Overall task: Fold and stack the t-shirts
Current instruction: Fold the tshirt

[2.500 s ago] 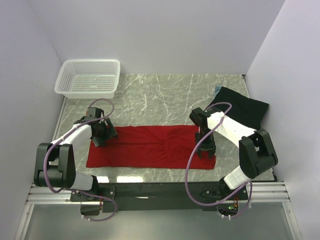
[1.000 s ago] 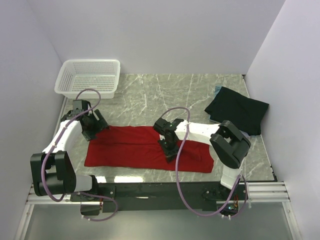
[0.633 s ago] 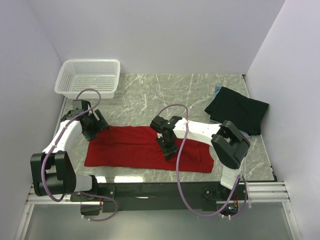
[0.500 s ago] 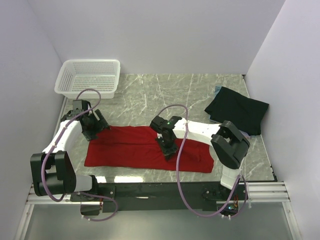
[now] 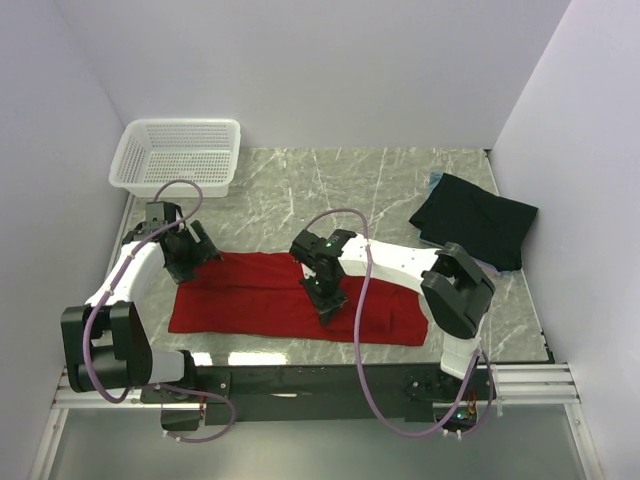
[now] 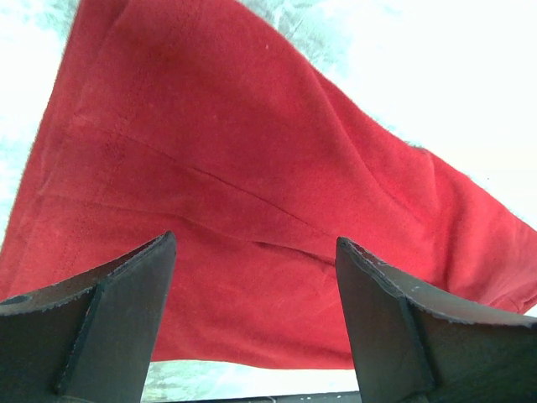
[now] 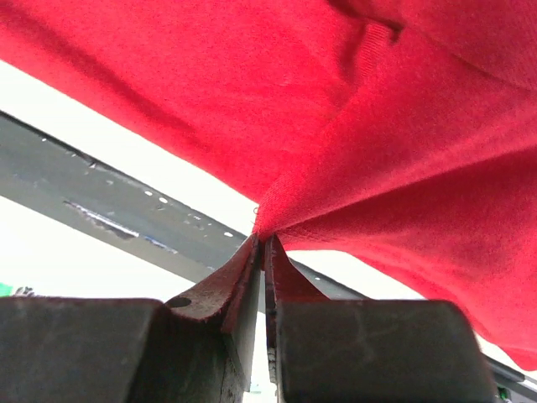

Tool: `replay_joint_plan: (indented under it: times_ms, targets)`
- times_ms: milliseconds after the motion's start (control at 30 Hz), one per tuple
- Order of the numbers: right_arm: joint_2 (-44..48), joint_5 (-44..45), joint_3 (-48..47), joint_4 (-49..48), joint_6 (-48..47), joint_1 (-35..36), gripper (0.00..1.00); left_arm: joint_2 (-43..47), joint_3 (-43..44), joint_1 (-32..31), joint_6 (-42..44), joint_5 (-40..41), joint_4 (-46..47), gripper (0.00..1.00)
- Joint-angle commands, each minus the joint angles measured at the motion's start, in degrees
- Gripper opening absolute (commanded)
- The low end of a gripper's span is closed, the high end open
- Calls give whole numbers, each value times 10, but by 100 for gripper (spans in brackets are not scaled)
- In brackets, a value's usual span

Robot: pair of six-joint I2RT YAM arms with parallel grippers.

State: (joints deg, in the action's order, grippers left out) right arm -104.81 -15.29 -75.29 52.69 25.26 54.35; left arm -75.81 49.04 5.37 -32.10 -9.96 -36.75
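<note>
The red t-shirt [image 5: 245, 295] lies as a long band across the front of the table. My right gripper [image 5: 326, 300] is shut on a pinched edge of it over the band's middle. In the right wrist view the fingers [image 7: 263, 239] are closed on the red cloth [image 7: 377, 126], which lifts away from them. My left gripper [image 5: 190, 262] is open over the shirt's far left corner. In the left wrist view its fingers [image 6: 254, 242] stand wide apart above the red cloth [image 6: 252, 168], holding nothing. The black t-shirt [image 5: 475, 220] lies at the back right, a light blue edge [image 5: 435, 178] showing beside it.
A white mesh basket [image 5: 180, 155] stands at the back left corner. Grey walls close in the table on the left, back and right. The black frame rail [image 5: 320, 380] runs along the near edge.
My right gripper has moved left from the shirt's right end to its middle, drawing red cloth along. My left gripper has shifted slightly back and left at the shirt's corner.
</note>
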Motion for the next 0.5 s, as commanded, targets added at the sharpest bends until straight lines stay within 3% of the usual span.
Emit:
replay_joint_plan:
  times_ms: [0,233,467]
  targets:
    - [-17,-32,-22,26,-11,4,12,15,-10,3,6,-17,13,82]
    - [-22,-68,-35,18,-22,4,20,18,-18,3,2,-18,17,82]
    - [4,-58,-52,5,-14,-16,42,0,20,42,22,34,1,83]
